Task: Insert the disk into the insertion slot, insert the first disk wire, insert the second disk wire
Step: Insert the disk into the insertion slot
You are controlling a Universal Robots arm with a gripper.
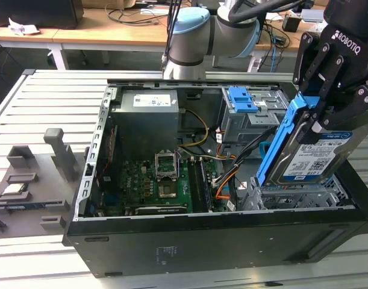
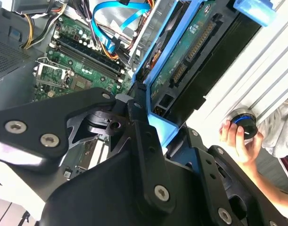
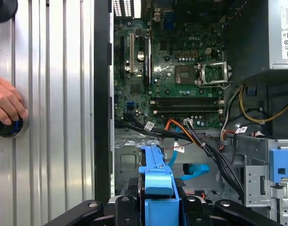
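My gripper (image 1: 321,111) is shut on the disk (image 1: 310,158), a silver drive with a white-and-blue label in a bright blue bracket (image 3: 158,186). The disk hangs tilted, its lower end just above the insertion slot (image 1: 298,195), the low grey perforated bay at the case's front corner on the exterior view's right. In the second wrist view the black fingers (image 2: 139,127) clamp the bracket, and the disk's green circuit board (image 2: 191,52) faces the camera. A blue flat cable (image 3: 193,168) and a black-and-orange wire bundle (image 3: 214,150) lie loose beside the bay, plugged into nothing on the disk.
The open computer case (image 1: 171,241) lies on a slatted metal table (image 1: 45,102). A taller grey cage with a blue latch (image 1: 244,101) stands behind the bay. A person's hand (image 3: 7,103) rests on a black-and-blue knob (image 2: 242,123) on the table beside the case.
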